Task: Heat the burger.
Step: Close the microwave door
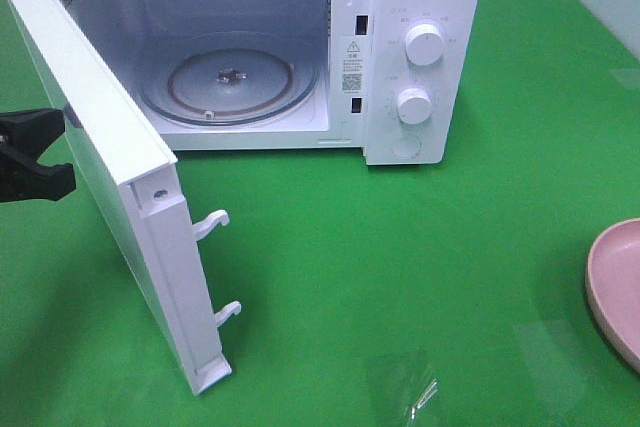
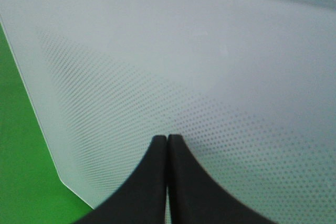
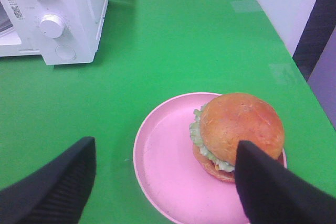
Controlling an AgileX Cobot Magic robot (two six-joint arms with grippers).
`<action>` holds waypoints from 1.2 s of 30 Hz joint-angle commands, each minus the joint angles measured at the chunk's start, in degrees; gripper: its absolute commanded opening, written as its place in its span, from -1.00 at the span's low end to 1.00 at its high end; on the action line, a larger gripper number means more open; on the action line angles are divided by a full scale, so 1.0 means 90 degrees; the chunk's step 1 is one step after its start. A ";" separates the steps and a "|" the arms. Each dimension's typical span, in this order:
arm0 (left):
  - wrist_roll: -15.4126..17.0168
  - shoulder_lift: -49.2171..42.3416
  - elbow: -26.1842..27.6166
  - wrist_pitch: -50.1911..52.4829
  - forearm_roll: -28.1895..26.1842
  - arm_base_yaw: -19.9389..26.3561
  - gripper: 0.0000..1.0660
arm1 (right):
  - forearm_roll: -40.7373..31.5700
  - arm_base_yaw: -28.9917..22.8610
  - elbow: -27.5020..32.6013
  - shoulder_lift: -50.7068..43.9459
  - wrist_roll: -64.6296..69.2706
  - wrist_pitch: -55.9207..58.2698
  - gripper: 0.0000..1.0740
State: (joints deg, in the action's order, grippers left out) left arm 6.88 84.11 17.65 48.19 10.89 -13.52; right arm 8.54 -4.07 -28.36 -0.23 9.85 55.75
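Left fingers (image 2: 167,145) pressed together, holding nothing, tips close against the dotted outer face of the microwave door (image 2: 210,77). Door swung wide open, glass turntable (image 1: 228,77) bare inside the white microwave (image 1: 420,7). Right fingers (image 3: 257,182) spread wide, empty, hovering over the pink plate (image 3: 163,166) on the green tabletop (image 3: 173,40). Burger (image 3: 239,129) sitting on the plate between the two spread fingers, closer to one of them, partly hidden behind its tip, brown bun up, lettuce frilling out at the side. Microwave knobs well beyond the fingers.
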 commanded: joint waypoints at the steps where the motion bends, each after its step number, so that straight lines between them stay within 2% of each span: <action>1: 0.0064 -0.0013 0.0115 0.0045 -0.0076 -0.0032 -1.00 | -0.0006 0.0045 0.0000 -0.0178 -0.0083 -0.0051 0.32; 16: 0.0229 0.0376 0.0586 -0.0357 -0.0051 -0.0057 -1.00 | -0.0006 0.0045 0.0000 -0.0178 -0.0083 -0.0051 0.32; 20: 0.0236 0.0547 0.0592 -0.0172 -0.0115 -0.0331 -1.00 | -0.0006 0.0045 0.0000 -0.0178 -0.0083 -0.0051 0.32; 21: 0.0121 0.0656 0.0592 -0.0083 -0.0223 -0.0439 -1.00 | -0.0006 0.0045 0.0000 -0.0178 -0.0083 -0.0051 0.32; 27: 0.0140 0.0898 0.0592 0.0134 -0.0541 -0.0592 -1.00 | -0.0006 0.0045 0.0000 -0.0178 -0.0083 -0.0051 0.32; 33: 0.0095 0.1254 0.1006 0.0204 -0.0828 -0.1019 -1.00 | -0.0006 0.0045 0.0000 -0.0178 -0.0083 -0.0051 0.32; 36: 0.0095 0.1305 0.1082 0.0185 -0.0847 -0.1057 -1.00 | -0.0006 0.0045 0.0000 -0.0178 -0.0083 -0.0051 0.32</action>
State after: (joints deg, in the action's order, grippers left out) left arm 7.91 95.97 26.81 48.99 4.24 -22.63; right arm 8.54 -4.07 -28.36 -0.23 9.85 55.75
